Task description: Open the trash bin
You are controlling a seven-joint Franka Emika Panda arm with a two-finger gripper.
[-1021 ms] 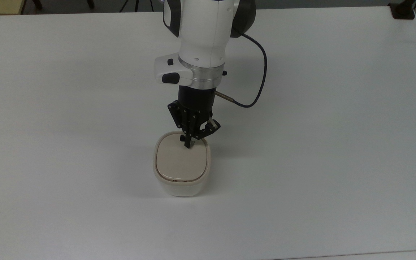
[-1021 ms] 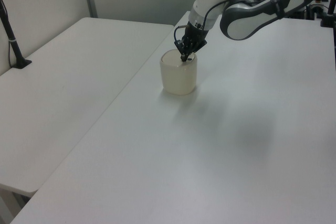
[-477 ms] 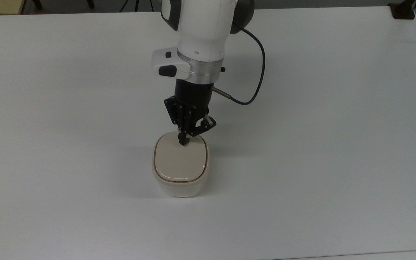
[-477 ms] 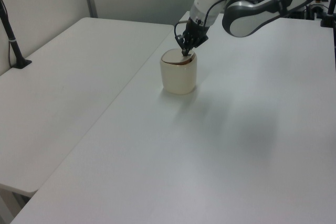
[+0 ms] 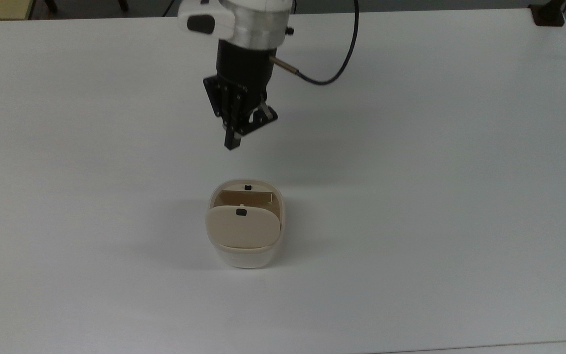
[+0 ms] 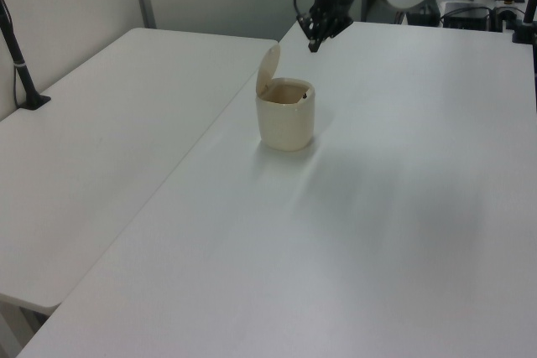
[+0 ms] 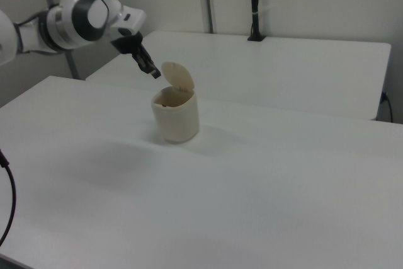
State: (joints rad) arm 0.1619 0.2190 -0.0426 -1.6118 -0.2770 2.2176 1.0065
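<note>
Since half a second ago: lid (image 5: pixel 243 227) sprung up from flat, hinged at the top view's near edge; gripper (image 5: pixel 232 142) lifted clear of the trash bin (image 5: pixel 247 223) and drawn toward the top view's upper edge.

Gripper status — fingers pressed together, holding nothing, touching nothing, in the air well apart from the bin.

Bin position — upright on the white table (image 5: pixel 440 196), near the top view's centre. Interior exposed; small black button (image 5: pixel 247 187) visible on the far rim.
</note>
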